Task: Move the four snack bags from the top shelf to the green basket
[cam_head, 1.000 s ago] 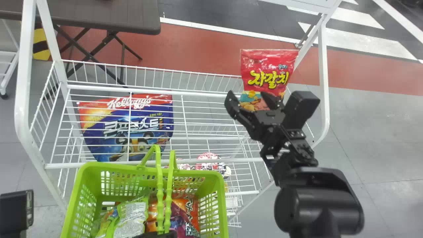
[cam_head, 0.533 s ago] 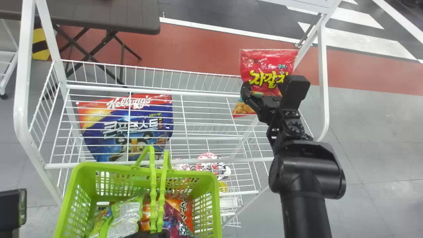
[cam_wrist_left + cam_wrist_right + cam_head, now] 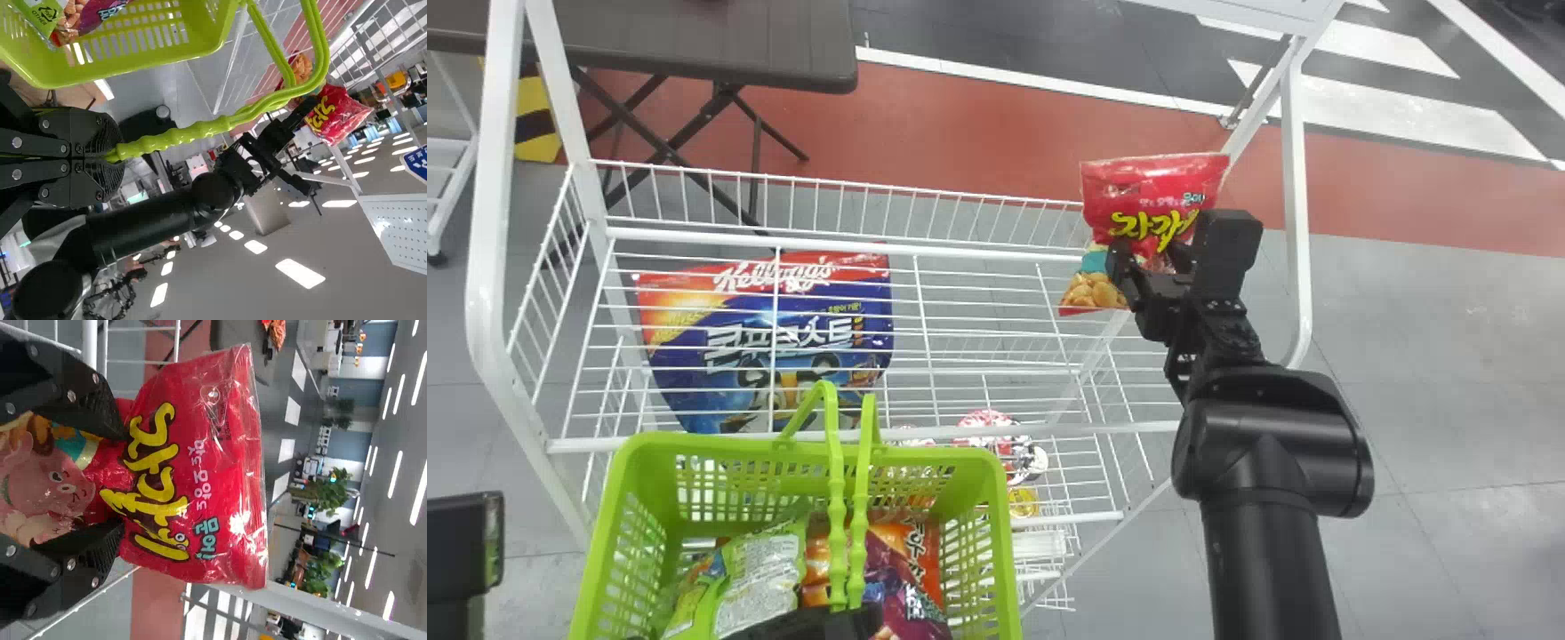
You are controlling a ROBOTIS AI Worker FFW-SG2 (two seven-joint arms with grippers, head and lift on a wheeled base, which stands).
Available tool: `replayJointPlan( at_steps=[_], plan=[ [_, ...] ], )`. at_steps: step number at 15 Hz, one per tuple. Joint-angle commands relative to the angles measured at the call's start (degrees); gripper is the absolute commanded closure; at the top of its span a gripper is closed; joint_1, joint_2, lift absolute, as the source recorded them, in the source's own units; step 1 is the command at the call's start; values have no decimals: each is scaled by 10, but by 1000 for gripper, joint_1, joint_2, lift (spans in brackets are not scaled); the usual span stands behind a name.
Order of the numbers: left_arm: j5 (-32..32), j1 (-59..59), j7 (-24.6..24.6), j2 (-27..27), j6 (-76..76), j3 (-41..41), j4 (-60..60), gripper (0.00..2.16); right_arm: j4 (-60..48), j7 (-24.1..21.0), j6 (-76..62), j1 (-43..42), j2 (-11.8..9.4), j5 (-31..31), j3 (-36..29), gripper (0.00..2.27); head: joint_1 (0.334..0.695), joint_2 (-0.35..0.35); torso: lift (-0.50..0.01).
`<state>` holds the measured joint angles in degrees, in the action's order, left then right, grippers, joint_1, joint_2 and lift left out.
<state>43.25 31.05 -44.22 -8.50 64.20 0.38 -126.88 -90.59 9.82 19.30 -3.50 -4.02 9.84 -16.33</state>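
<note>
In the head view my right gripper [image 3: 1154, 260] is at the right end of the top shelf, its fingers closed on the red snack bag [image 3: 1143, 191]. In the right wrist view the bag [image 3: 167, 473] is creased between the two fingertips of the gripper [image 3: 117, 477]. My left gripper [image 3: 814, 622] holds the handle [image 3: 837, 507] of the green basket [image 3: 996, 524] in front of the rack. The left wrist view has that gripper [image 3: 112, 155] shut around the handle [image 3: 213, 127]. Inside the basket lie a green bag [image 3: 760, 573] and orange and purple packaging [image 3: 903, 569].
A blue and red cereal bag [image 3: 783, 338] stands behind the wires of the white rack [image 3: 854, 233]. Round packages [image 3: 1000, 436] are on a lower level. The rack's white post [image 3: 1296, 213] rises right of my right gripper; a dark table [image 3: 694, 44] is behind.
The right gripper has moved in around the red bag and closed on it; the bag's top has tipped and dropped slightly. The basket has shifted a little to the left.
</note>
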Motion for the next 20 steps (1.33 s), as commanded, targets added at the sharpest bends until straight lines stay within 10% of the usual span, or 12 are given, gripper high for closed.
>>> replayJointPlan(
  at_steps=[1, 12, 20],
  plan=[
    [-1, 0, 0, 2, 11, 1, 0, 1362, -28, 1, -14, 20, 1, -13, -1, 2135, 695, -350, 0],
    [-5, 4, 7, 6, 15, 7, -8, 1362, -595, 58, 554, 248, 30, -242, -20, 2132, 695, -350, 0],
    [-2, 12, 4, 19, 10, 20, -21, 1362, -614, 90, 708, 359, 41, -425, -109, 2132, 695, -350, 0]
  ],
)
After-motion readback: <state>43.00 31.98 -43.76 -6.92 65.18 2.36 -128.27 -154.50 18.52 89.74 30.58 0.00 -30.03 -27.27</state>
